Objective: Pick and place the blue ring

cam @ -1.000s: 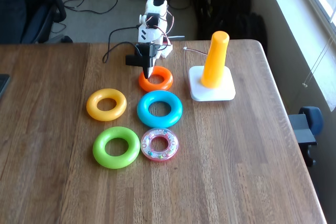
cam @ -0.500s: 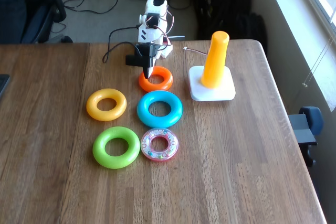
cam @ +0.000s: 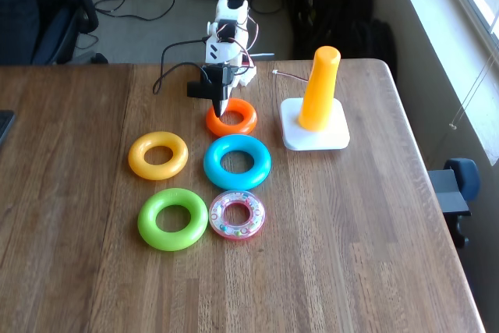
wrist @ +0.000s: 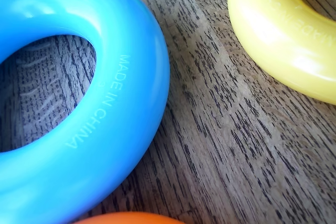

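The blue ring (cam: 214,164) lies flat near the middle of the wooden table (cam: 351,232) in the fixed view. Its glossy rim (wrist: 126,103), stamped "MADE IN CHINA", is close up at the left of the wrist view. My gripper (cam: 222,109) hangs tip-down from the folded white arm at the table's back, over the left rim of an orange ring (cam: 248,119). It stands just behind the blue ring and apart from it. Its dark fingers come together in one narrow point and hold nothing.
A yellow ring (cam: 137,155) (wrist: 278,30) lies left of the blue one, with a green ring (cam: 148,220) and a clear pink beaded ring (cam: 237,231) in front. An orange-yellow peg (cam: 320,87) on a white base (cam: 312,138) stands at the right. The orange ring's edge (wrist: 126,219) is at the wrist view's bottom.
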